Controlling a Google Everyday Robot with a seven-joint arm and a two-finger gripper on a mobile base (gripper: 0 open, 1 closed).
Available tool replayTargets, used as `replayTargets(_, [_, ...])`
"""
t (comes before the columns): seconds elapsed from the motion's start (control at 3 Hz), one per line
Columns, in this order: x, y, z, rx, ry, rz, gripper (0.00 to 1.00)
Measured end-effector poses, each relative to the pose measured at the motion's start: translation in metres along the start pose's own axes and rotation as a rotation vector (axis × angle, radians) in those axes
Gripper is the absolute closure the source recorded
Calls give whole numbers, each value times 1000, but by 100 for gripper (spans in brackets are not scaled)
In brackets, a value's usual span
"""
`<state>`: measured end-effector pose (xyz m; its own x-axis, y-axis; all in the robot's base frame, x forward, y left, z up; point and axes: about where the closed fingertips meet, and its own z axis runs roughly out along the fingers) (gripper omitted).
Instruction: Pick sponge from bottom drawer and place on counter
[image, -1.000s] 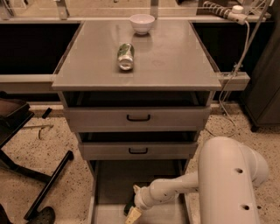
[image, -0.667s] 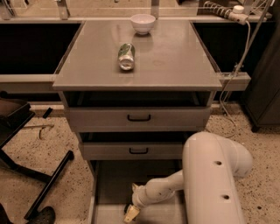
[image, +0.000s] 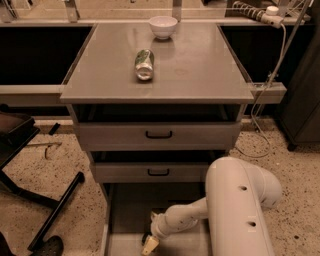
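Note:
The bottom drawer (image: 125, 220) is pulled open, with its grey floor showing on the left. My white arm (image: 240, 210) reaches down into it from the right. My gripper (image: 149, 245) hangs low over the drawer floor near its front, pointing down. I cannot make out the sponge; it is either under the gripper and wrist or out of view. The counter (image: 200, 65) is the broad grey cabinet top above.
A green-and-silver can (image: 144, 64) lies on the counter, and a white bowl (image: 163, 26) stands at its back. Two shallower drawers with black handles (image: 159, 134) (image: 158, 171) stand partly open above. A black chair base (image: 55, 200) is on the floor at left. A cable (image: 265, 95) hangs at right.
The arm's bulky upper link has swung left. The gripper has shifted slightly left and down and stays in the bottom drawer.

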<state>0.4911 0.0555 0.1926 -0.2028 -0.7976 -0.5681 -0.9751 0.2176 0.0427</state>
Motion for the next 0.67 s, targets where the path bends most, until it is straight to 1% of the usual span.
replayTargets(0.33, [13,2,5,-23,-38,58,0])
replayTargets(0.67, [22,1,7,-37,-58,95,0])
